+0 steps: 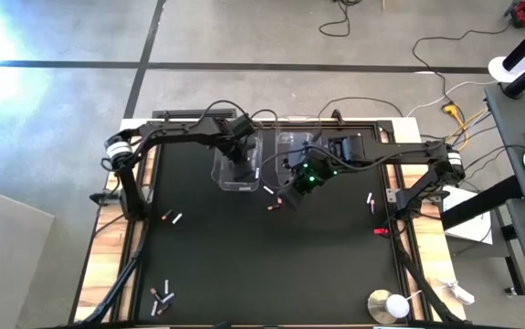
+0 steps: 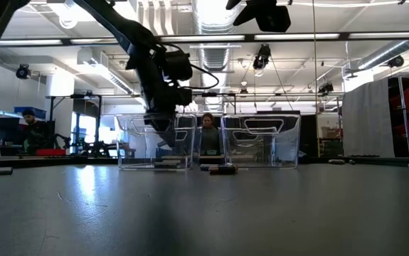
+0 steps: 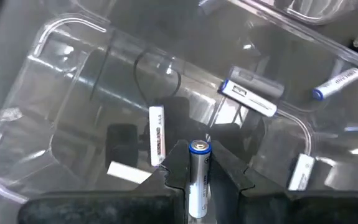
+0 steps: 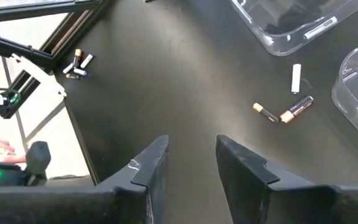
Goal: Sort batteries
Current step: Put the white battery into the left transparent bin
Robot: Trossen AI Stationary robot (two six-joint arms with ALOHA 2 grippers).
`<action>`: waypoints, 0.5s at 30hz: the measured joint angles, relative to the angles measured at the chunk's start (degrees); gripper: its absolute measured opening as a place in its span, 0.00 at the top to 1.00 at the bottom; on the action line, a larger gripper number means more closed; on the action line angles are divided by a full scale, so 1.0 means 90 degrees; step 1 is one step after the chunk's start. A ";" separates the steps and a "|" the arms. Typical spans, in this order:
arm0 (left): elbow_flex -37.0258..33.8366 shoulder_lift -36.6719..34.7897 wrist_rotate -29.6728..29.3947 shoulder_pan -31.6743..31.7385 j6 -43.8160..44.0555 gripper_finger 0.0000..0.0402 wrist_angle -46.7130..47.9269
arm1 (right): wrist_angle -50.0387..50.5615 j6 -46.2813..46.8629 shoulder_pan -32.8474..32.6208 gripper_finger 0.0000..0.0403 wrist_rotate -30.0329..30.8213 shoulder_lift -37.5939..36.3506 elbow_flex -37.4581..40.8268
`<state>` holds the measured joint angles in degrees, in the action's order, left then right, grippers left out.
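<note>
while the left hand (image 3: 194,180) hangs inside the left clear plastic bin (image 1: 235,164), its fingers are clamped on a silvery-white cylindrical battery with a blue end (image 3: 197,177), held upright above the bin floor. four more silvery-white batteries (image 3: 157,134) lie on that floor. the right hand (image 4: 191,168) hovers over the black bench (image 1: 271,265) just in front of the right clear plastic bin (image 1: 294,146), its fingers apart with nothing between them. on the bench near it lie one white battery (image 4: 296,78) and two dark copper-ended batteries (image 4: 297,109). other batteries lie in a small cluster (image 1: 162,294) at the bench's near left corner.
</note>
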<state>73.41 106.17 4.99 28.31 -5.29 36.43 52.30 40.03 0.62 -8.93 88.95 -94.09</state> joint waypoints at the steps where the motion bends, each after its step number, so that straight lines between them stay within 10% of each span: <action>1: -0.0001 0.0048 0.0001 -0.0002 0.0006 0.95 -0.0057 | -0.0022 0.0002 0.0000 0.70 0.0001 0.0000 0.0000; 15: 0.0003 0.0749 0.0006 -0.0002 -0.0001 0.95 -0.0257 | -0.0067 0.0180 0.0000 0.74 0.0070 0.0005 0.0000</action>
<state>73.44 112.92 5.05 28.29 -5.30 34.12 51.70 41.65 0.62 -8.30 88.99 -94.08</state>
